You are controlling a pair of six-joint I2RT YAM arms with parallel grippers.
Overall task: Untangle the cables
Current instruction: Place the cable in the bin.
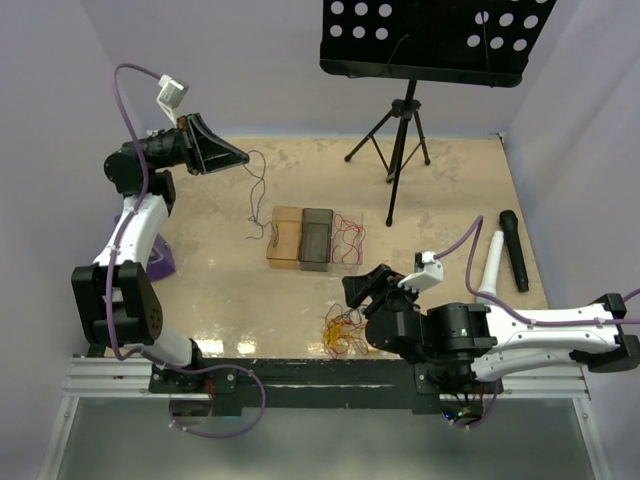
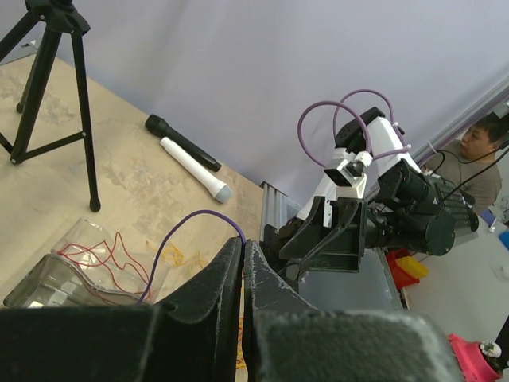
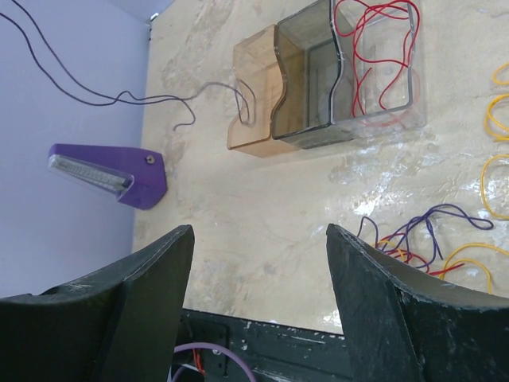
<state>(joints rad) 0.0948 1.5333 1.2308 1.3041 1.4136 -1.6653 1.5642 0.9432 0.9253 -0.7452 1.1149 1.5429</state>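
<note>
My left gripper point(image 1: 243, 157) is raised at the back left, shut on one end of a thin dark purple cable point(image 1: 262, 200). That cable hangs down towards the amber bin point(image 1: 284, 235). In the left wrist view the purple cable point(image 2: 187, 219) arcs out from my shut left gripper point(image 2: 242, 240). A tangle of yellow, red and purple cables point(image 1: 343, 330) lies near the front edge. My right gripper point(image 1: 352, 290) hovers open just beside it, holding nothing. The right wrist view shows my open right gripper point(image 3: 259, 231) left of that tangle point(image 3: 421, 239). Red cables point(image 3: 374, 48) lie in the clear bin.
Three bins sit side by side mid-table: amber, dark grey point(image 1: 316, 238) and clear point(image 1: 349, 238). A tripod music stand point(image 1: 400, 130) rises at the back. A black microphone point(image 1: 514, 248) and a white one point(image 1: 491, 265) lie at the right. A purple block point(image 1: 160, 262) sits at the left.
</note>
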